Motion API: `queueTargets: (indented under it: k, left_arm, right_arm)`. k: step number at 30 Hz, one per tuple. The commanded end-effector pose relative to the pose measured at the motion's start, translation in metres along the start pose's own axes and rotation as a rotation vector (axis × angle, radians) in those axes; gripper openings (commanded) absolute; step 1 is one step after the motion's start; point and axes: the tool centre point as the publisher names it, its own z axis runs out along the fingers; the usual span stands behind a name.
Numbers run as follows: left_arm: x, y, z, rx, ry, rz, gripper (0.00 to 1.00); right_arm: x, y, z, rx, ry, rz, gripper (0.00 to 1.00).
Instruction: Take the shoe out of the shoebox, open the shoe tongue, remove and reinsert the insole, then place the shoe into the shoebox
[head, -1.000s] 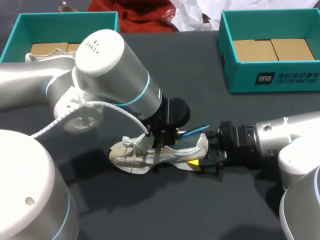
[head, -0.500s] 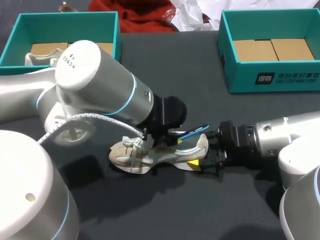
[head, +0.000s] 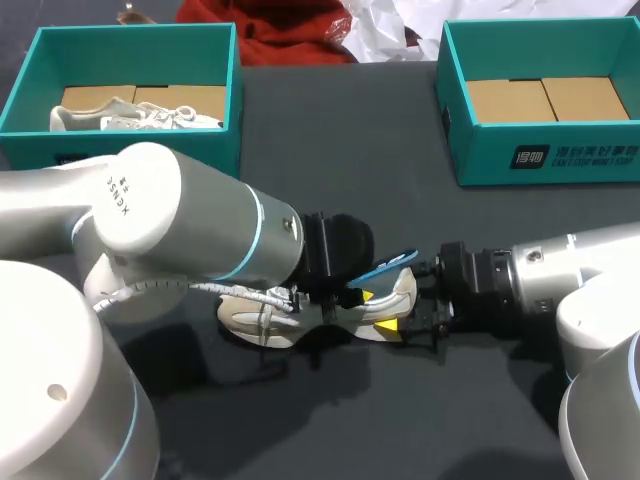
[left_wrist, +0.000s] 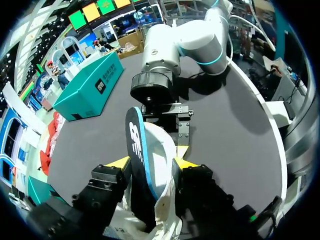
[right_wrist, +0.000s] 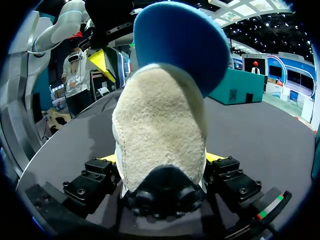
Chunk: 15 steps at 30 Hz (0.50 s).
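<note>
Shoe (head: 398, 297) lies well apart from right shoebox (head: 540, 160).

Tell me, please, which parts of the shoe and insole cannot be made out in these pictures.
Head view: the left arm covers the middle and tongue of the shoe.
Left wrist view: the insole runs down into the shoe; its lower end is hidden.
Right wrist view: the heel, held by the right gripper, blocks the shoe's inside.

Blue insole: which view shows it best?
Left wrist view: the insole stands on edge, rising from the shoe, dark face and blue rim visible. Head view gives a blue sliver; right wrist view only its rounded end.
</note>
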Motion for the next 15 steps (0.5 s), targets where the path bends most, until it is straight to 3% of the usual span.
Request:
queueTargets:
  k: [1,15]
  left_arm:
    - [0.006,-0.004,0.008,0.003,-0.048,-0.006,0.51]
    - [-0.003,-0.002,0.027,0.038,-0.055,-0.047,0.48]
  right_arm:
    - [0.001,0.001,0.0,0.003,-0.002,0.0,0.0]
    - [0.001,0.001,0.0,0.003,-0.002,0.0,0.0]
